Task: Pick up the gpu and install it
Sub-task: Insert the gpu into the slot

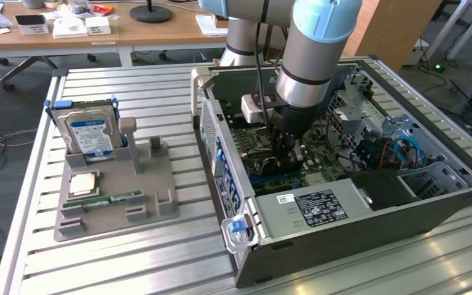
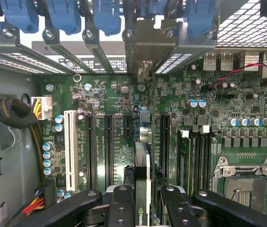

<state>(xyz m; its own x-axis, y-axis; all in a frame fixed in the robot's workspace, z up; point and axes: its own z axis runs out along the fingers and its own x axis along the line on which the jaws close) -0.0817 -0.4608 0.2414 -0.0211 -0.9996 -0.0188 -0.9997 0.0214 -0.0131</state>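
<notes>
Inside the open case (image 1: 367, 243), the gripper (image 2: 145, 201) holds the gpu (image 2: 142, 163) edge-on between narrow fingers (image 2: 120, 203), over a motherboard (image 2: 246, 118) slot. It is best pressed straight down, bracket square to the rear opening, because a tilt would likely jam it. Whether its contacts are seated is hidden beneath the card.

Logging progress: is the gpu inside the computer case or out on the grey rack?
Inside: the thin dark gpu card stands on edge in the black gripper over the green motherboard.
</notes>
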